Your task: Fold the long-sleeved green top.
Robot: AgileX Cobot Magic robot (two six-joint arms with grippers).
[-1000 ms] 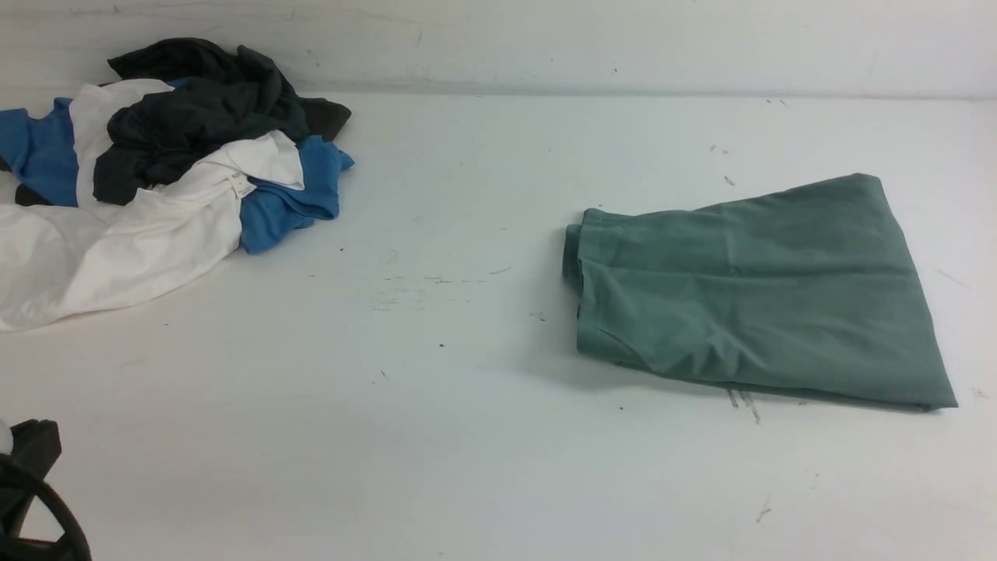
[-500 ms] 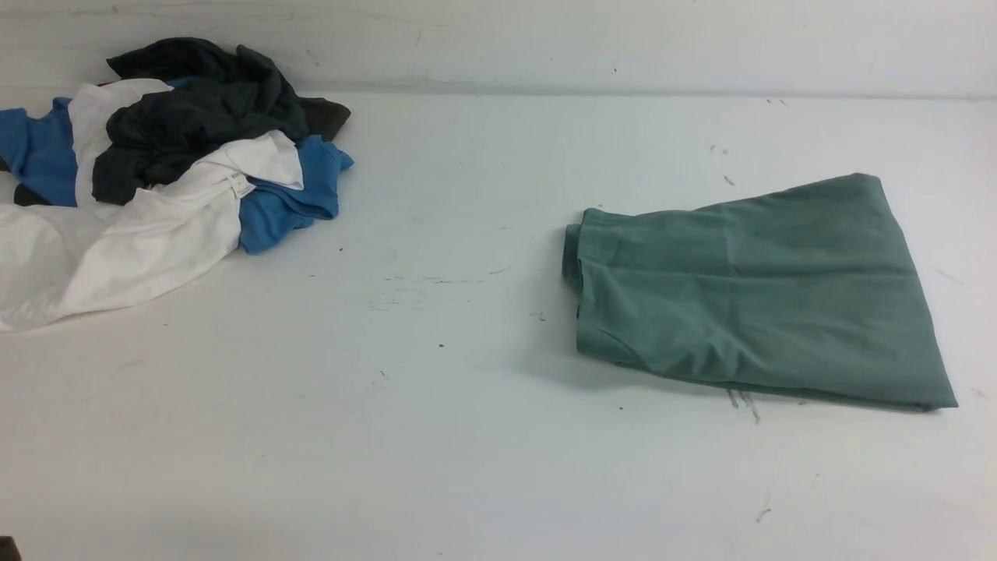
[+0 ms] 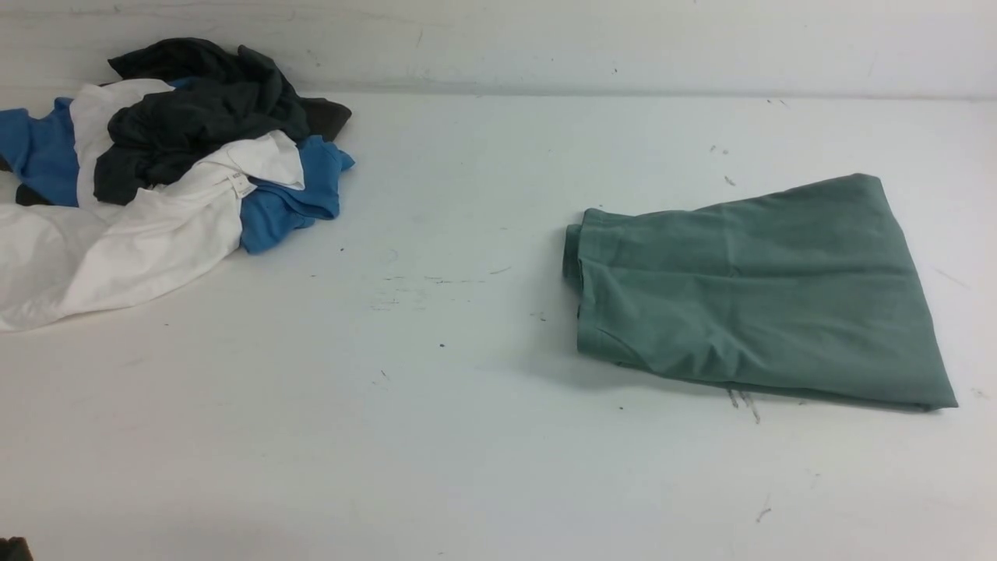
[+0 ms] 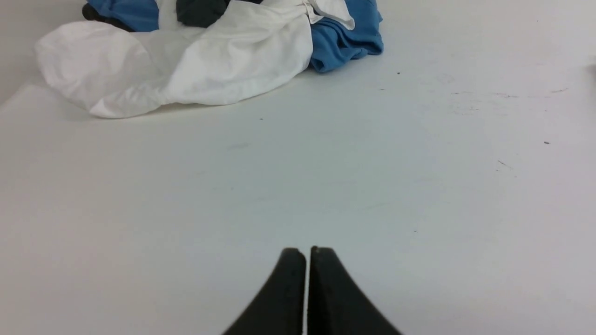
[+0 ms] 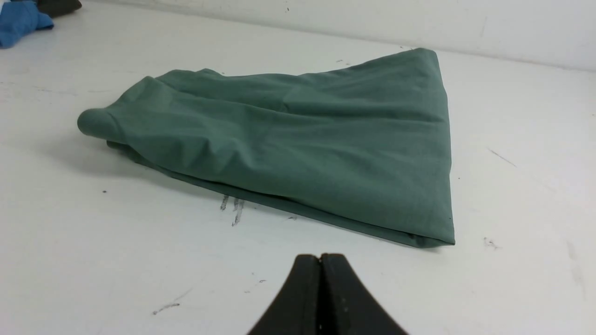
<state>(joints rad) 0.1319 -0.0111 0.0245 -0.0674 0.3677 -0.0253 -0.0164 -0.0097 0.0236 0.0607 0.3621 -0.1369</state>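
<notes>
Green and already folded, the top (image 3: 755, 292) lies flat on the right side of the white tabletop (image 3: 467, 405), a compact wedge that is narrow and rolled at its left end and broad toward its right edge. Its layers stack neatly along the near edge, with a few soft creases across the upper face. No logo or label shows.

Nothing touches it. In the right wrist view the right end effector (image 5: 321, 257) hangs over bare tabletop just short of the top's near edge, its two black fingers pressed together with nothing between them. Grey scuff marks (image 5: 232, 208) sit on the surface beside that edge.

In the left wrist view the left end effector (image 4: 307, 251) is likewise closed and empty, only a hairline between the fingers, over bare tabletop well apart from the top. Ahead of it, at the far left of the tabletop, lies a loose pile: a white garment (image 3: 132, 241) spread nearest, a blue one (image 3: 284, 206) under and beside it, and a dark grey one (image 3: 202, 109) bunched on top against the back wall (image 3: 623, 39).

Neither end effector shows clearly in the front view.
</notes>
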